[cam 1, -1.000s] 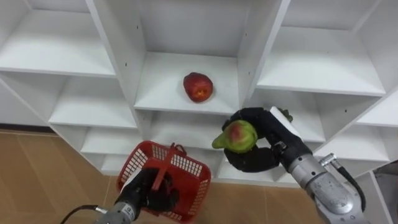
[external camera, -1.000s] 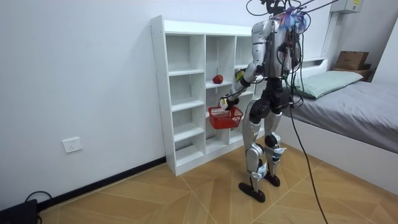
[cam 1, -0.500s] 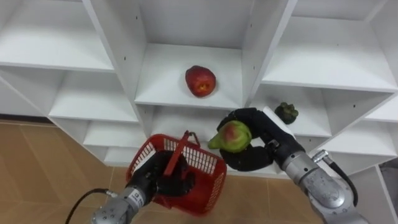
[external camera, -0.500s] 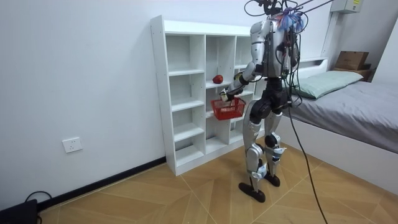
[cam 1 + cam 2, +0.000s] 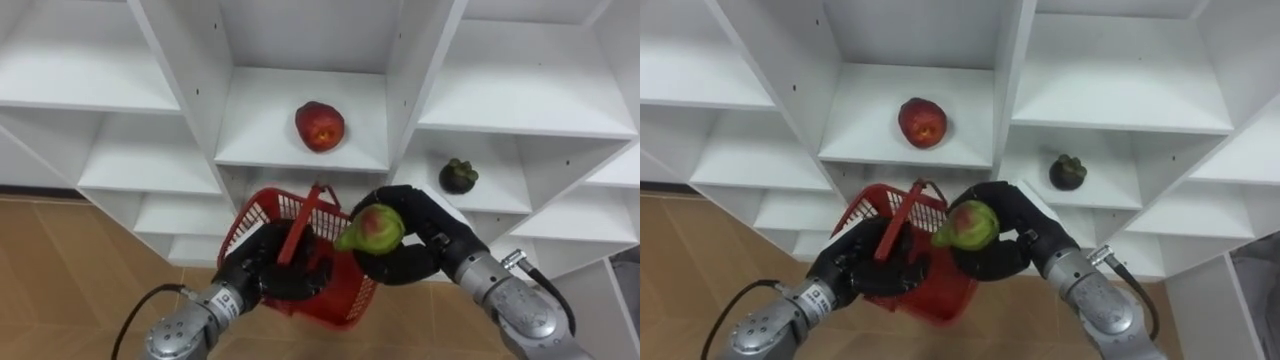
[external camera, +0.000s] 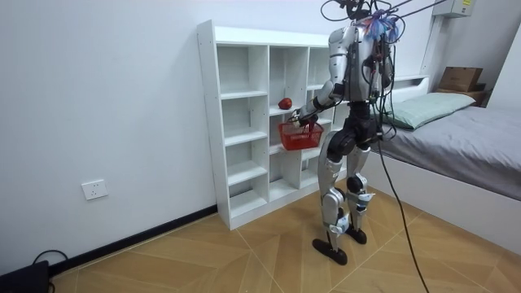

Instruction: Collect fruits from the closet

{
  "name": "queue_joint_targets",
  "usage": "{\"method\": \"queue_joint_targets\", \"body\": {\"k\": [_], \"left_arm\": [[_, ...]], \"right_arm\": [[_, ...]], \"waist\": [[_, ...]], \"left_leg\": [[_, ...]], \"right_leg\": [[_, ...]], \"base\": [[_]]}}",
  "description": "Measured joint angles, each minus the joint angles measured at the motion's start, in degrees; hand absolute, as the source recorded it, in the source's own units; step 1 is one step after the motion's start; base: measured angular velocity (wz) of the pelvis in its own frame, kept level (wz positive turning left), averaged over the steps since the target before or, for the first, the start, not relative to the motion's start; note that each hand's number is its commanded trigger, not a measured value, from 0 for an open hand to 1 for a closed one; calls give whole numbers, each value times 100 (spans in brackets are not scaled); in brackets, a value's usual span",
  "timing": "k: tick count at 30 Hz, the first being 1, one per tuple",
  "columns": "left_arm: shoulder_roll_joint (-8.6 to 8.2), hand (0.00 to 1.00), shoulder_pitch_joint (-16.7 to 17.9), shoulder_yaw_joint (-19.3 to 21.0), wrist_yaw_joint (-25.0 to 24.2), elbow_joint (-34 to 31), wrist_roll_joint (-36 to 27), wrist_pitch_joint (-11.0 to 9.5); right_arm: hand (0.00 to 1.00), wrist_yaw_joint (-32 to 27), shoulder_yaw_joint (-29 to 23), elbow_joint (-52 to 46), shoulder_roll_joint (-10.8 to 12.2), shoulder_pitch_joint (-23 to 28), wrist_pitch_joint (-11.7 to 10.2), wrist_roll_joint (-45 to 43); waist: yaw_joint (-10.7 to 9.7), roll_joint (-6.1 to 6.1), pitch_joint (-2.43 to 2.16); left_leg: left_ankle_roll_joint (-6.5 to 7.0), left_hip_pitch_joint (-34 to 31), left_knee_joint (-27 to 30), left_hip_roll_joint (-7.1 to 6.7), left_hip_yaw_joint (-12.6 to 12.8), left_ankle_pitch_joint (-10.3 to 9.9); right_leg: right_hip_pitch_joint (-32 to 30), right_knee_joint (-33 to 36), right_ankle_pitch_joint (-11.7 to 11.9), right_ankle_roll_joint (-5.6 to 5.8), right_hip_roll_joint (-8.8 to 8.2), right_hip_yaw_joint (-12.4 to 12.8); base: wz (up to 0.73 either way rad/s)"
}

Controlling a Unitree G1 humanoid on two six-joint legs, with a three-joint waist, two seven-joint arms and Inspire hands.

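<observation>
In the lower middle of the eye views, the robot's black right hand [image 5: 412,262] is curling its fingers and thumb closely around a green red-blushed pear-shaped fruit [image 5: 372,228], cupping it from below and behind and leaving its pointed end showing towards the frame's left. The fruit is hanging just above the right-hand edge of a red plastic mesh basket [image 5: 350,298], and the left hand [image 5: 268,275] is gripping that basket with fingers wrapped about the grip bar of its hinged red handle [image 5: 305,218]. A round red apple-like fruit [image 5: 320,126] is lying on the middle shelf of the white wooden closet [image 5: 250,150] in the upper centre, and a small dark purple round fruit [image 5: 457,176] is sitting in the compartment at centre right. The held fruit is probably firm, fairly light and smooth-skinned, so it is likely to slip or bruise under a hard pinch; an enclosing hold around its broad belly suits it best. The light basket is probably swinging easily, so letting the fruit down low inside seems safer than dropping it.
</observation>
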Motion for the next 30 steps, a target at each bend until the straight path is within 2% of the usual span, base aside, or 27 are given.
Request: {"method": "queue_joint_targets", "body": {"k": [16,17,18,19,30], "left_arm": [[164,100,-2,-48,-208,-260,-246,-2],[205,100,-2,-83,-235,-263,-347,-2],[227,100,-2,-104,-249,-263,-391,-2],[264,100,-2,-146,-269,-272,-463,-1],[320,100,12,-159,-608,-683,-465,26]], "right_arm": [[99,-58,169,0,-175,-4,-1,0],[84,-65,177,0,-177,-4,-1,-1],[30,-72,185,0,-180,-3,-1,-1],[0,-108,221,-1,-202,-4,-1,-2],[0,-98,304,92,-239,-6,-1,-11]], "waist": [[65,1,-5],[64,6,-5],[62,10,-4],[60,14,-6],[67,12,-6]], "left_leg": [[0,-27,91,18,13,0],[0,-26,91,18,13,0],[0,-26,91,18,13,0],[0,-26,90,18,12,0],[0,-42,97,16,3,0]], "right_leg": [[22,8,6,-9,-9,-2],[22,6,6,-9,-7,-1],[22,5,6,-9,-6,0],[19,7,6,-9,-6,0],[-15,48,6,-9,-17,-18]], "base": [[1],[0],[0],[0],[0]]}}
